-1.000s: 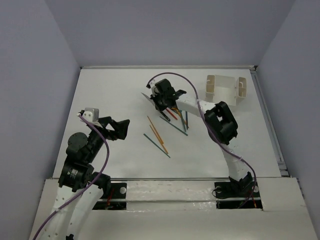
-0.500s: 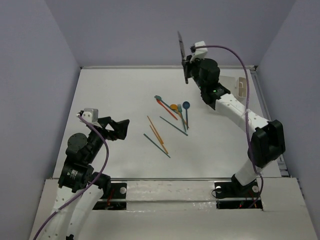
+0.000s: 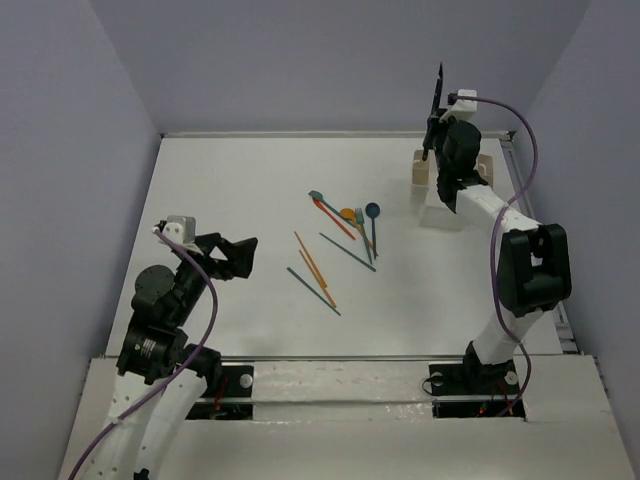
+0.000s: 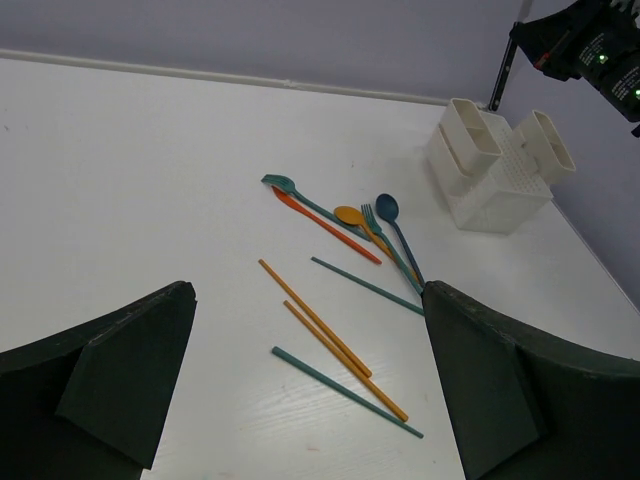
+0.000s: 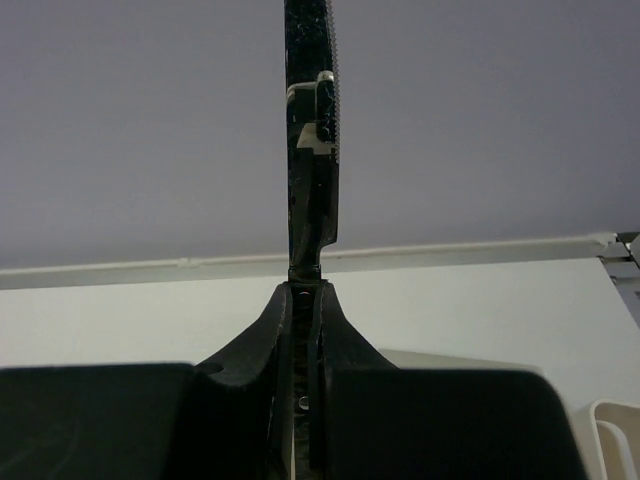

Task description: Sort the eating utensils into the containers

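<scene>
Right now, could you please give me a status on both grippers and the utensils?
Right gripper shut on knife, upright by the caddy. Left gripper open, empty. Spoons, fork, chopsticks loose on the table. No obstruction seen at caddy.

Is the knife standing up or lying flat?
Standing up. The right gripper is shut on the knife at its lower end, and the blade points straight up.
</scene>
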### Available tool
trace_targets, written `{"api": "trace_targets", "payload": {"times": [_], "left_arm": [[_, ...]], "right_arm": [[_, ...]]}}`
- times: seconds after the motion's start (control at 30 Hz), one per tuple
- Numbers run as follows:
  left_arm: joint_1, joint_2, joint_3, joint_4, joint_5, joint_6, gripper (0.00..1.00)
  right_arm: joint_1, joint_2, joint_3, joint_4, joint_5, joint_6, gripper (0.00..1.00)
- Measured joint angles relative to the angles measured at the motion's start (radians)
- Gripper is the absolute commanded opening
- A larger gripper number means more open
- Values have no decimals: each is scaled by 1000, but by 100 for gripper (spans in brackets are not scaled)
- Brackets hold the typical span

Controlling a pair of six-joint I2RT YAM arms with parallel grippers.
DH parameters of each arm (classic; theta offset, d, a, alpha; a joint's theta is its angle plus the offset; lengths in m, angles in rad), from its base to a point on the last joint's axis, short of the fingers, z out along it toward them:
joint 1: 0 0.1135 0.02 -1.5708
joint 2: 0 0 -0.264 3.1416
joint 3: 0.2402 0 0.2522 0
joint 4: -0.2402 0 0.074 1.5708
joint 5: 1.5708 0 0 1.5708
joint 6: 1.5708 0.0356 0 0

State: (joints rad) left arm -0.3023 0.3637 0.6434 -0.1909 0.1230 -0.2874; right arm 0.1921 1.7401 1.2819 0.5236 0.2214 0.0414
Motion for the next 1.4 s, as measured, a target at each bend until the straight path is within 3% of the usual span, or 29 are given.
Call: {"api": "trace_targets", "payload": {"times": [0.4,0.73,0.83,1.03,1.23,1.33,1.4], "left_arm": [[10,29,0,0,7,0,99],[27,34,0,1,18,1,99],[29,34,0,2,19,1,99],[29,34,0,6,22,1,99],[29,31,0,8,25,1,99],[29,29,0,8,28,1,99],[29,26,0,8,31,1,99]], "right_arm": [[-22,165,14,72,-58,-11,0],[-22,198,13,106,-65,-19,0],[-22,198,-4,139,-65,-19,13],[-22,190,-51,141,-80,-27,55],[-22,130,-82,139,-83,-45,65],[-22,97,-89,135,-83,-45,65],[-22,62,-100,130,-85,-44,59]]}}
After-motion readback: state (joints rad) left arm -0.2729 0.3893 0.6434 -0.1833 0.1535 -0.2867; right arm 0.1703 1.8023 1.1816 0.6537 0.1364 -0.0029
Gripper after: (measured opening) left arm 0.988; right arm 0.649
